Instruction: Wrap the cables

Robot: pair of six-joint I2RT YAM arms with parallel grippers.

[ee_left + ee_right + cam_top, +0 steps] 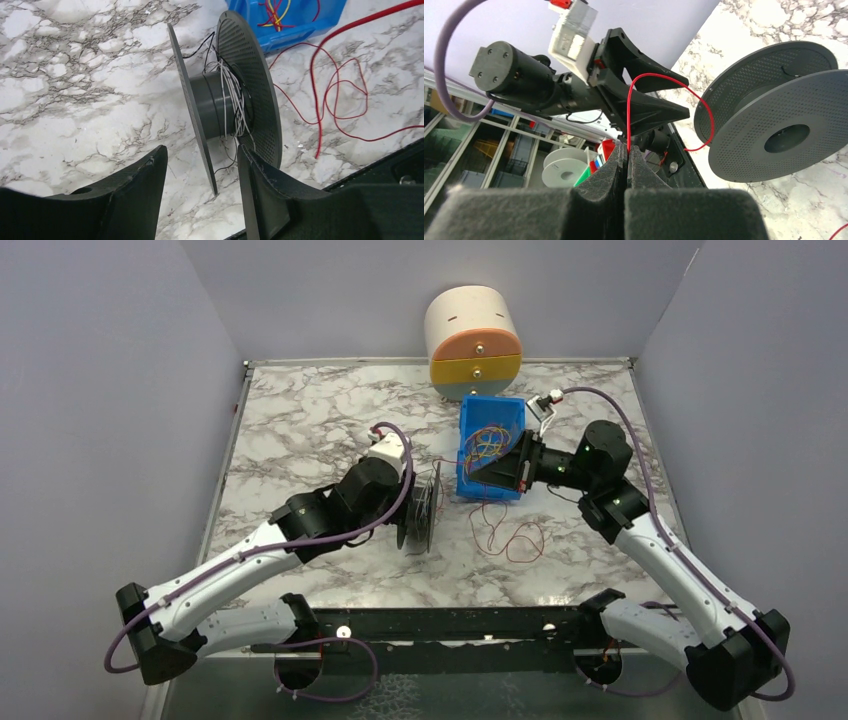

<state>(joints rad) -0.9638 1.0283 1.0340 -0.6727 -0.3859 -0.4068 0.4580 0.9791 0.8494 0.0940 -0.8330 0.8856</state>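
A dark grey spool [425,512] stands on edge at the table's middle, with thin white and black wires round its hub [220,105]. My left gripper [412,502] is open; in the left wrist view [201,150] its fingers straddle the lower edge of the spool's near flange without pinching it. My right gripper [497,468] hovers at the front of the blue bin and is shut on a red cable [664,82], which runs up from the jaws [627,149] and arcs over to the spool [774,115]. More red cable lies in loose loops on the table [510,535], also in the left wrist view [320,100].
A blue bin [485,490] holding a tangle of coloured wires stands behind the spool at centre right, also in the left wrist view [300,30]. A round cream, orange and yellow drawer unit [475,340] stands at the back wall. The black base rail [450,625] runs along the near edge.
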